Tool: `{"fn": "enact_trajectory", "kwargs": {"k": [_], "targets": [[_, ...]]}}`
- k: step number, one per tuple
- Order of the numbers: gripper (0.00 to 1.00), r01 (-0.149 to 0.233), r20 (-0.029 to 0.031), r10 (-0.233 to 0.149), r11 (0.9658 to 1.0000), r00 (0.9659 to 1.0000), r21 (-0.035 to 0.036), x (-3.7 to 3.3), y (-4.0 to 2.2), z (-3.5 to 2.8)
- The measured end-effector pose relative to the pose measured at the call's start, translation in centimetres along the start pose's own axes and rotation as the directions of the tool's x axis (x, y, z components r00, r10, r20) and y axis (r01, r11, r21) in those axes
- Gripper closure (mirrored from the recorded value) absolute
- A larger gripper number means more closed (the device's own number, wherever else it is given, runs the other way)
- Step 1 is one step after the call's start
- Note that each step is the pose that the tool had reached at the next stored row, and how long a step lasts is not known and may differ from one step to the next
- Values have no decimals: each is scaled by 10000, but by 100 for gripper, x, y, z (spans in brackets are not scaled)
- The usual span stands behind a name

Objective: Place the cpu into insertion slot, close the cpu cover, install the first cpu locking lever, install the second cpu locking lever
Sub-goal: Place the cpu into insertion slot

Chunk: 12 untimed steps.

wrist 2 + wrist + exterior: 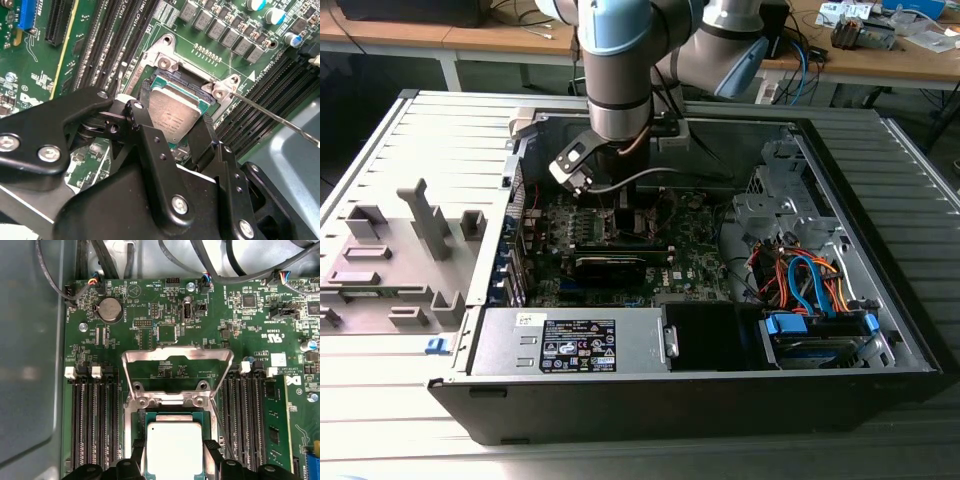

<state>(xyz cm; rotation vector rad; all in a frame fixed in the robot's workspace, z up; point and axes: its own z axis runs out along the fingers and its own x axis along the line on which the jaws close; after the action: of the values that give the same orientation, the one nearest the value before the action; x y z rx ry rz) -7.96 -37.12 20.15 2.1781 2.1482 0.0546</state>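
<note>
Between the fingertips of the pincer (174, 460) the cpu (174, 445) is gripped by opposite edges, at the insertion slot (177, 82); whether it is fully seated cannot be told. Beyond the pincer the cpu cover (177, 360) is raised open. The insertion slot could be damaged if the cpu were released tilted.

An open computer case (700, 395) lies on a grey slatted table (400, 400); the robot arm (618, 70) reaches down into it, the gripper (621, 212) low over the green circuit board (695, 250); a silver power supply (570, 342) sits along the near wall; orange and blue cables (810, 275) bunch at the exterior view's right; grey holders (390, 260) stand at its left.
</note>
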Motion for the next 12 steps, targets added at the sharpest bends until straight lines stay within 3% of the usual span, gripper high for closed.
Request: {"fn": "enact_trajectory", "kwargs": {"k": [12], "targets": [[46, 0, 9, 0, 10000, 10000, 5, 16, -6, 32]]}}
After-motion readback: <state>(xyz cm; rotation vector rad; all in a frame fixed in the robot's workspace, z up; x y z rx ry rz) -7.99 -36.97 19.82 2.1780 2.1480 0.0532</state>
